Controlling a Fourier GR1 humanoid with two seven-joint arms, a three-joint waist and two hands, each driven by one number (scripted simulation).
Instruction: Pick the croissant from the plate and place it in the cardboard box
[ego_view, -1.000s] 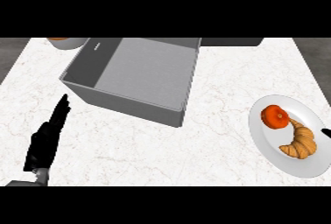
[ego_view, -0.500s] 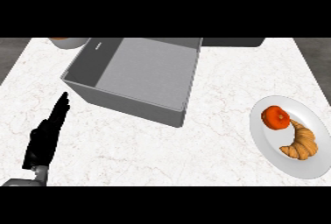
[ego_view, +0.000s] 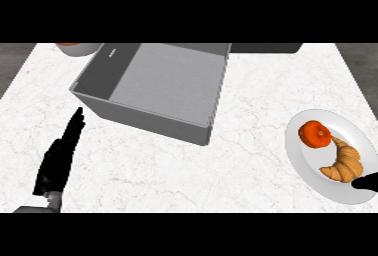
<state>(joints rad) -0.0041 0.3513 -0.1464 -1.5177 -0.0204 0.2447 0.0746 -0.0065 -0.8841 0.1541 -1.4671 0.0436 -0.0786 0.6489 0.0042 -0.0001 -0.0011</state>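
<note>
On the white plate (ego_view: 310, 172) at the right, the curved golden croissant (ego_view: 343, 162) is seen beside a red-orange round fruit (ego_view: 315, 134), ungrasped. Only a dark tip of the right hand (ego_view: 367, 182) shows; its fingers cannot be told. A reach is judged next. The left hand (ego_view: 57, 160) is held flat near the grey box (ego_view: 159, 92).

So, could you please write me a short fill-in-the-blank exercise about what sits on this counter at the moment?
1. The golden-brown croissant lies on the white round ____, not in the box.
2. Beside it on that plate sits a round ____-coloured fruit.
3. The grey open box holds ____.
4. The black left hand rests with straight fingers to the ____ of the box.

Missing words: plate; orange-red; nothing; left
</note>
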